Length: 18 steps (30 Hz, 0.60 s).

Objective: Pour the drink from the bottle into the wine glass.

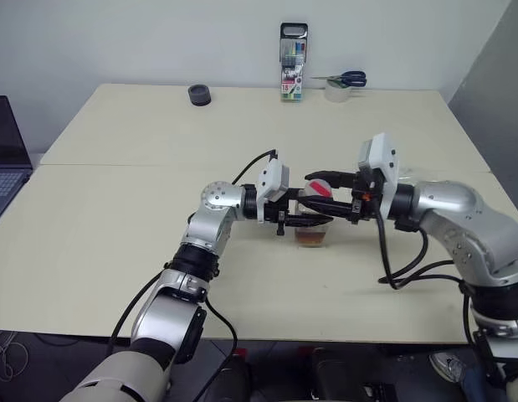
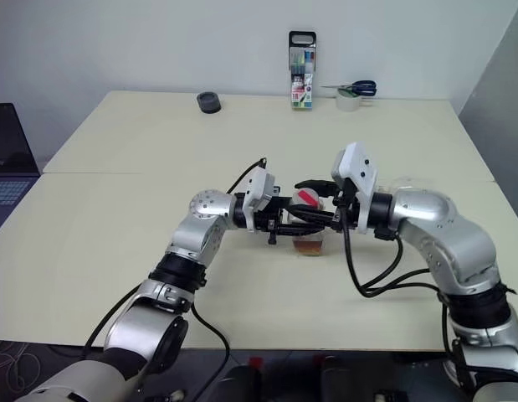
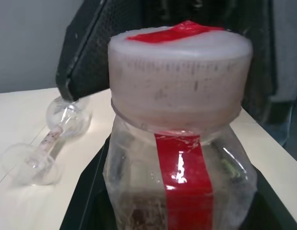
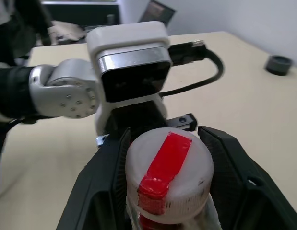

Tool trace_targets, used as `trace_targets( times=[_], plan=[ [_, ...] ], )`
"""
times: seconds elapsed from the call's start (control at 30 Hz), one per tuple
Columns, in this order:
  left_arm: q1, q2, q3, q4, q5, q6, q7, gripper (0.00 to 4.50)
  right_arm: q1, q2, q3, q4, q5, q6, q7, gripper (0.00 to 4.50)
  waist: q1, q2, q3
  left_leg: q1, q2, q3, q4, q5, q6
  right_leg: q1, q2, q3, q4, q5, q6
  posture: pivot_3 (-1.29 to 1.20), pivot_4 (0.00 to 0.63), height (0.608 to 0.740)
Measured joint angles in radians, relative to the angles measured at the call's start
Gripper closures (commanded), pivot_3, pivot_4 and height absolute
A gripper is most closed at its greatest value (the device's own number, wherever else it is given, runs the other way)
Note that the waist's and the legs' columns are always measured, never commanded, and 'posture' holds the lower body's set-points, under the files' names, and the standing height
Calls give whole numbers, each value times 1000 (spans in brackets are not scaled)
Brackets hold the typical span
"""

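Note:
The bottle, small and clear with a red label strip, is held upright above the table with the amber drink low inside it. My left gripper reaches in from the left, shut on the bottle's body. From the right, my right gripper has its black fingers pressed on either side of the pale cap, which carries red tape. The wine glass appears to lie on its side on the table past the bottle, near my right arm.
At the table's far edge stand a marker pack, scissors on a tape roll and a small black round object. A laptop sits at the left edge.

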Motion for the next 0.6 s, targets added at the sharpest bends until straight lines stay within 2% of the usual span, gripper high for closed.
trace_targets(
  times=[0.1,0.27,0.37,0.5,0.6],
  plan=[
    [-14,-3,0,24,1,-6,-4,2755,3,3,-4,3,-6,-4,-1,2569,0,0,0,-1,0,0,0,0,0,-1,-1,0,0,0,0,0,150,740],
    [-32,-8,11,77,3,-3,40,2756,100,35,-56,-100,-29,-9,-116,931,1,0,0,-5,0,-1,1,0,0,-5,-1,0,1,0,0,0,150,740],
    [-39,-8,26,109,3,0,69,2756,180,59,-102,-233,-28,13,-217,887,1,0,0,-6,0,-1,1,0,0,-6,-1,0,1,0,0,0,150,740],
    [-69,-24,35,148,4,-4,87,2756,300,193,-111,-376,-45,66,-434,887,1,0,0,-6,-1,0,1,0,-1,-6,-1,1,2,0,0,0,150,740],
    [-81,-38,36,165,5,-8,94,2756,310,277,-76,-400,-129,70,-579,887,-1,0,0,-5,0,0,1,0,-1,-6,0,1,2,0,0,0,150,740]
  ],
)
